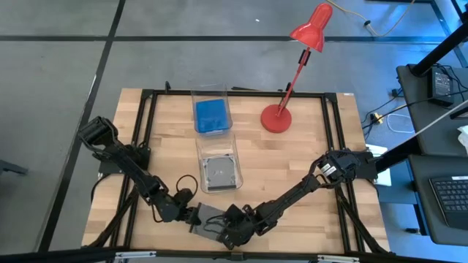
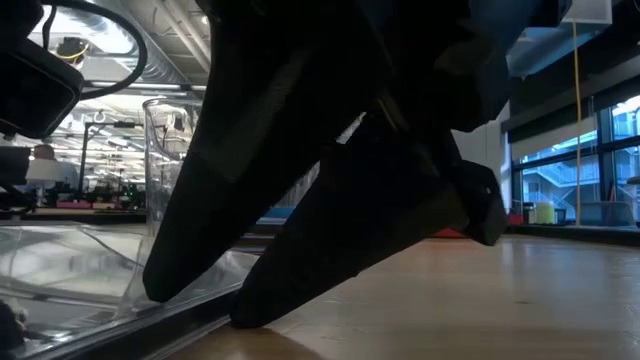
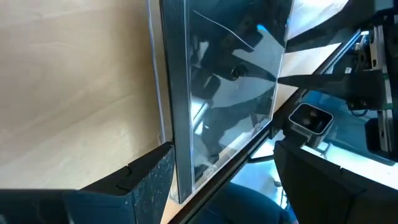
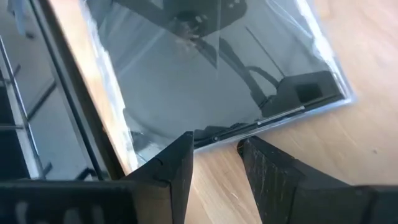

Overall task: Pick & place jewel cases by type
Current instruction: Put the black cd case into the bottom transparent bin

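Grey cases point(image 1: 220, 173): two; blue point(image 1: 211, 115): one.

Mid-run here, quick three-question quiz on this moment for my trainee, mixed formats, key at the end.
1. True or false: both grippers are at the table's near edge, at one grey transparent jewel case.
2. Multiple choice: the bin beside the red lamp holds A) a blue case, B) a grey case with a disc, C) nothing.
3. Fill in: in its own wrist view, the left gripper has its fingers on either side of the case's ____.

Key: 1 true; the left gripper and the right gripper meet there. 2 A, the blue case. 3 edge.
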`<state>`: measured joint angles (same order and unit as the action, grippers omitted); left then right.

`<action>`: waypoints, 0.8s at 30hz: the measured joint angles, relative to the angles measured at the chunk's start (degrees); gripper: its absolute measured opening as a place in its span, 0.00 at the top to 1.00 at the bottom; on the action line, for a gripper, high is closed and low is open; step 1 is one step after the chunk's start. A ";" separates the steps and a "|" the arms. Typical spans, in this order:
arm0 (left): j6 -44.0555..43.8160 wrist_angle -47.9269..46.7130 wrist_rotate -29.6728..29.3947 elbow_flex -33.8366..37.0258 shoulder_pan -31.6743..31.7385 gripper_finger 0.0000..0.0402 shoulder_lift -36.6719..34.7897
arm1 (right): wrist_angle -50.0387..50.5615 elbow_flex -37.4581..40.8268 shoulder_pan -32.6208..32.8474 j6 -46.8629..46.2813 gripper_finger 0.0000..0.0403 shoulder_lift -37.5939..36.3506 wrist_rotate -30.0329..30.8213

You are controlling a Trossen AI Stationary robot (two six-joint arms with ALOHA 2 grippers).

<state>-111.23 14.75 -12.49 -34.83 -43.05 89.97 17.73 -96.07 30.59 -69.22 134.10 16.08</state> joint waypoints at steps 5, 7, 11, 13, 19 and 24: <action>-0.16 -2.13 -0.59 -0.07 0.10 0.34 0.62 | 0.05 0.00 0.00 0.44 0.64 -0.02 -2.58; -1.04 -1.66 -0.40 -0.13 0.11 0.34 1.91 | 0.02 0.00 -0.04 -2.30 0.64 -0.02 -3.09; -1.61 2.37 0.93 -0.13 -0.02 0.38 4.90 | -0.01 0.00 -0.04 -3.75 0.64 -0.02 -3.07; -1.73 4.62 2.10 -0.13 -0.08 0.43 6.22 | -0.01 0.00 -0.04 -3.79 0.64 -0.04 -3.06; -5.91 6.53 5.62 -0.35 -0.14 0.57 8.42 | 0.04 0.00 -0.04 -3.79 0.64 -0.04 -3.27; -7.55 4.58 6.91 -0.55 -0.41 0.61 9.24 | 0.04 0.00 -0.04 -3.78 0.64 -0.04 -3.34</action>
<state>-118.78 19.33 -5.59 -35.38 -43.45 99.22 17.77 -96.07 30.55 -73.00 134.06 12.74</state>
